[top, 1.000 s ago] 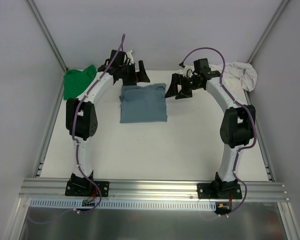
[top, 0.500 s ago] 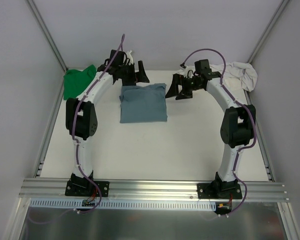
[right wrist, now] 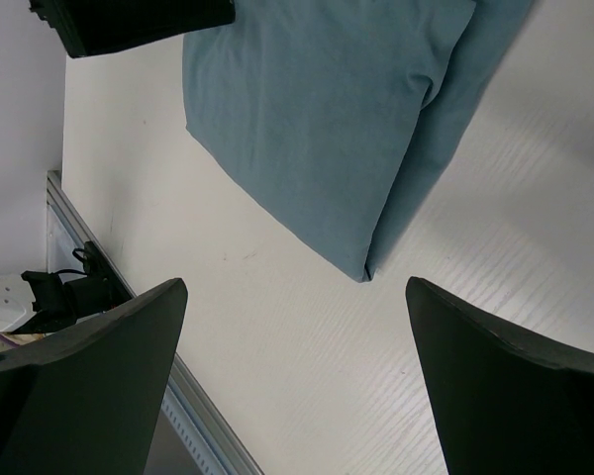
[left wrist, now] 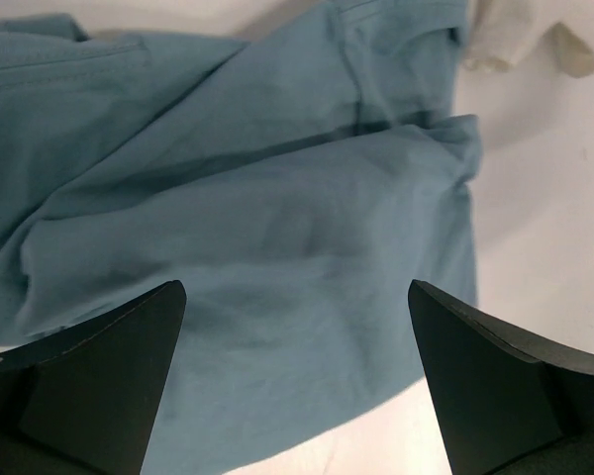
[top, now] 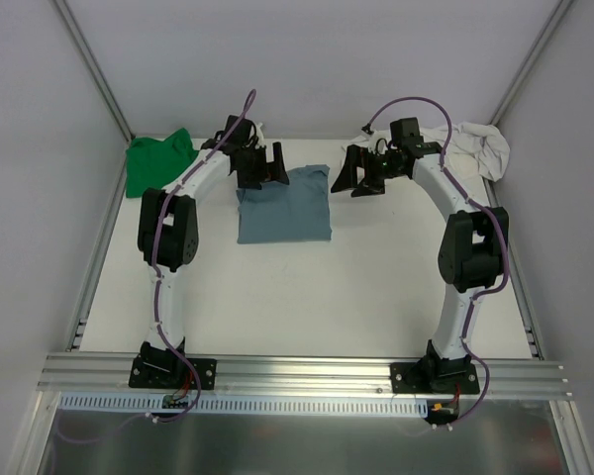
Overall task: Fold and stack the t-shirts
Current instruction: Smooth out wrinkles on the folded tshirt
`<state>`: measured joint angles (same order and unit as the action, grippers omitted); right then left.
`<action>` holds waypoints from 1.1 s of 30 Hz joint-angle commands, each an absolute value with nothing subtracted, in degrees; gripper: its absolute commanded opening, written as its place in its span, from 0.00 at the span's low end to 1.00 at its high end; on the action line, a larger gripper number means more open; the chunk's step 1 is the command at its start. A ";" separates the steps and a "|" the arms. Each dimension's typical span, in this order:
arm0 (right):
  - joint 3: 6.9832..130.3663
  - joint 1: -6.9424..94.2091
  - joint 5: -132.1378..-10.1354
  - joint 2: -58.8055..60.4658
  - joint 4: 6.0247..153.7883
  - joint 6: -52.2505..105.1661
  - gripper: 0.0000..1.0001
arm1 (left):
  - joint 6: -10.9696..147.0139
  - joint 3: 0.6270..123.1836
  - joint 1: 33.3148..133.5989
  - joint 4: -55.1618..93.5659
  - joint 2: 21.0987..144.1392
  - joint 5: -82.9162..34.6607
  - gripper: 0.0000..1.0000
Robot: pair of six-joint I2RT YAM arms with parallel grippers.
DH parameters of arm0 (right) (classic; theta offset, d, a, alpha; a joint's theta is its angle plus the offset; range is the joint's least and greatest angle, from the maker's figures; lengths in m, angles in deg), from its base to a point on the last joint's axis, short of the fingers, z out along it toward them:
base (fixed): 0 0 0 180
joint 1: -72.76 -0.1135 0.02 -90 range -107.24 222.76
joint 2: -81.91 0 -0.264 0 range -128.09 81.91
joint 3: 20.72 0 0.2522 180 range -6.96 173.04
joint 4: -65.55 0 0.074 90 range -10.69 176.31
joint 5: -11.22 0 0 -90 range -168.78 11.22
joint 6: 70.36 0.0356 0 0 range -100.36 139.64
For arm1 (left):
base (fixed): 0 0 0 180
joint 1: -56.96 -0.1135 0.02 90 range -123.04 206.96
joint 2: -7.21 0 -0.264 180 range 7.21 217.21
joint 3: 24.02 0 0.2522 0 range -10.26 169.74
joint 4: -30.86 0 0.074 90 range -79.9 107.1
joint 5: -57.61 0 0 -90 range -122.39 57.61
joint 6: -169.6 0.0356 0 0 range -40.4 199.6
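Item 1. Blue t-shirt (top: 283,205): folded into a rough rectangle, lying flat on the white bench (top: 307,297), towards the far side and between my two arms. The left wrist view shows soft creases and a seam line across it (left wrist: 277,247). The right wrist view shows its doubled edge and one corner (right wrist: 327,109).

Item 2. Green t-shirt (top: 156,160): bunched, unfolded, in the far left corner, well apart from the blue one.

Item 3. Cream t-shirt (top: 477,148): crumpled, unfolded, in the far right corner against the wall.

Item 4. My left jaws: spread wide, nothing between them. They hang over the far left edge of the blue t-shirt. Both fingers (left wrist: 89,386) frame blue cloth from above, and I cannot tell whether the tips touch it.

Item 5. My right jaws: spread wide, nothing between them. They hang just beside the far right corner of the blue t-shirt, over bare bench, with the dark fingers (right wrist: 505,386) either side of white surface.

Item 6. Pale cloth (left wrist: 520,40): a small piece past the blue t-shirt's edge in the left wrist view. I cannot tell what it belongs to.

Item 7. Aluminium rail (top: 307,371): runs along the near edge and carries both arm bases.
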<state>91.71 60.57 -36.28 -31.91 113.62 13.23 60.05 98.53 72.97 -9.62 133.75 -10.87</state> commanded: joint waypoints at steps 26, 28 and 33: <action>85.59 59.49 -34.66 -23.47 111.48 13.93 1.00 | 59.65 96.09 71.55 -2.75 119.20 -10.69 0.99; 85.24 59.31 -34.83 -23.30 111.74 13.58 0.99 | 59.22 92.51 69.54 -5.82 116.65 -9.63 0.99; 82.87 58.96 -35.53 -21.72 112.09 12.35 0.99 | 57.55 73.27 62.42 -1.55 107.43 -2.96 0.99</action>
